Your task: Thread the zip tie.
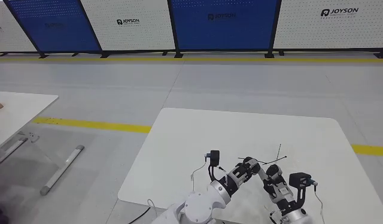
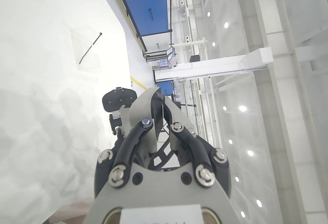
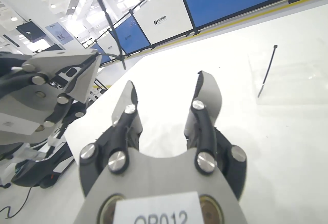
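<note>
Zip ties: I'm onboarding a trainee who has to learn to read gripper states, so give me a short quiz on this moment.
1. True or false: the right jaws are shut on a zip tie.
2. Where is the loose zip tie? A) lying flat on the table; B) between the right jaws; C) on the floor.
3. Short answer: what do the left jaws hold?

Key: 1) False, they stand open and empty. 2) A. 3) The other zip tie, its strap sticking out past the jaws.
</note>
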Tool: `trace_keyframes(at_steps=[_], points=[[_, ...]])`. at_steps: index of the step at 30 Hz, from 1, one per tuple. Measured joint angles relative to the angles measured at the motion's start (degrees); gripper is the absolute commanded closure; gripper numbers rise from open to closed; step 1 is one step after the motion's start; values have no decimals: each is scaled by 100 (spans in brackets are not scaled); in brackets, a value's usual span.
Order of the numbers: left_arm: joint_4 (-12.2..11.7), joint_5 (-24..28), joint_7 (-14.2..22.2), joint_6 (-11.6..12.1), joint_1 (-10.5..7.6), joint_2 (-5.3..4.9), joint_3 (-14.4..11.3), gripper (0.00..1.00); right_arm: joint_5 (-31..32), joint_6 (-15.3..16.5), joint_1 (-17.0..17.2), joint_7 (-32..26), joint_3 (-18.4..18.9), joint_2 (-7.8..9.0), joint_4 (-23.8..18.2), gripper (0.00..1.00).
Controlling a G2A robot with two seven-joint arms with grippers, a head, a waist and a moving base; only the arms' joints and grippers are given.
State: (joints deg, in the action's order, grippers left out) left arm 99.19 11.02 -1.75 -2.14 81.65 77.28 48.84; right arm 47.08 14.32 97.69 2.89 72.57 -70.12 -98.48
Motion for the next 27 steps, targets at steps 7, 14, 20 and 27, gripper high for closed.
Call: trace_keyframes(at_steps=[7,14,20,27], points=[[-39,-144,-47,-57,2,13,-62,100,-173,209,29,-155,84,18,-48,66],[-49,-202,-49,-80,7,21,-79,100,-186,251,46,-182,102,22,-103,69],[-47,-271,-43,-107,12,28,-105,100,-187,251,62,-135,103,20,-141,73],[-56,-346,-34,-139,13,37,-140,100,-159,225,70,-120,98,18,-174,78]])
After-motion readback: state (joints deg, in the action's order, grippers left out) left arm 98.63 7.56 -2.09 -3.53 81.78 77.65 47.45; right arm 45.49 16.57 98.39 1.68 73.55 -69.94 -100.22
